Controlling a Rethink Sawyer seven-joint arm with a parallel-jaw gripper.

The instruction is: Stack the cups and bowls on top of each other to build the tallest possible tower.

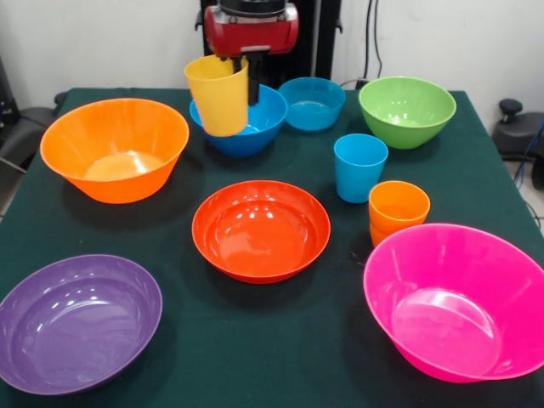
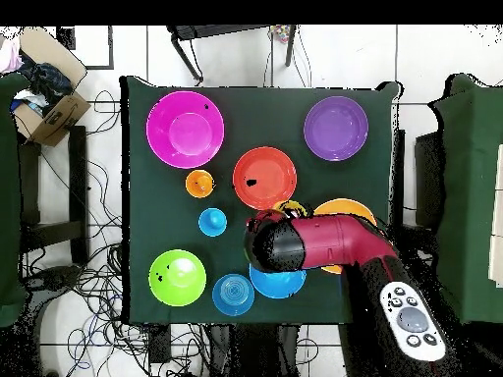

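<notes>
Front view is showing the red and black arm's end effector (image 1: 240,61) coming down from the top and pinching the rim of a glossy yellow plastic cup (image 1: 218,94). The cup is hanging tilted in the air, in front of a bigger blue plastic bowl (image 1: 257,127). A smaller blue plastic bowl (image 1: 312,103) is sitting just beside it, and a round green plastic bowl (image 1: 407,110) is sitting next to that one. A big orange plastic bowl (image 1: 115,148) is sitting on the dark green surface (image 1: 255,340). A red-orange plastic bowl (image 1: 261,229) is sitting in the middle. A small blue plastic cup (image 1: 359,167) is standing upright near some orange plastic cups (image 1: 398,212) that are nested together. A purple plastic bowl (image 1: 76,320) and a pink plastic bowl (image 1: 459,300) are sitting at the front corners. The two blue bowls are touching, and the other bowls are lying apart.
</notes>
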